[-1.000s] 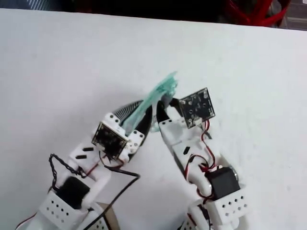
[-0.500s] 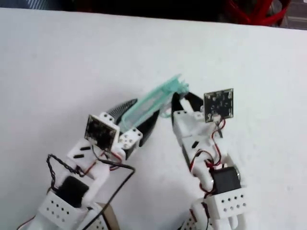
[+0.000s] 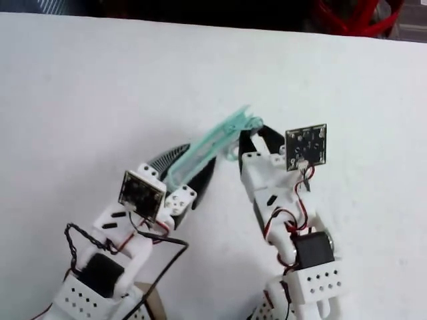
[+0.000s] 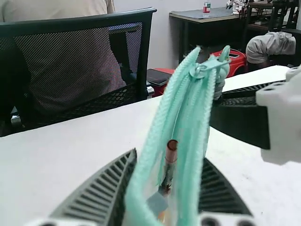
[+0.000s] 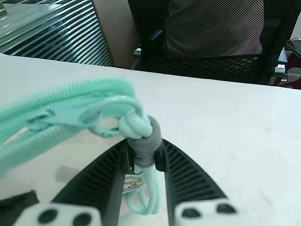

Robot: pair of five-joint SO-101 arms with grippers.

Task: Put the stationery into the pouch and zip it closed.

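A mint-green pouch (image 3: 207,145) is held off the white table between both arms. My left gripper (image 3: 189,167) has its fingers apart on either side of the pouch body (image 4: 181,141), edge up, and a pen (image 4: 169,160) shows inside through the clear wall. The zipper slider (image 5: 75,117) sits at the pouch's far end. My right gripper (image 5: 142,155) is shut on the zipper's cord pull (image 5: 141,136), just past that end (image 3: 250,130).
The white table (image 3: 87,87) stretches wide on all sides of the arms. A black mesh chair (image 4: 84,61) stands beyond the far table edge, with red gear (image 3: 353,17) at the back right.
The right gripper has drawn the zipper pull toward the pouch's far end and moved right. The left arm has drawn back a little and the pouch now stretches between them.
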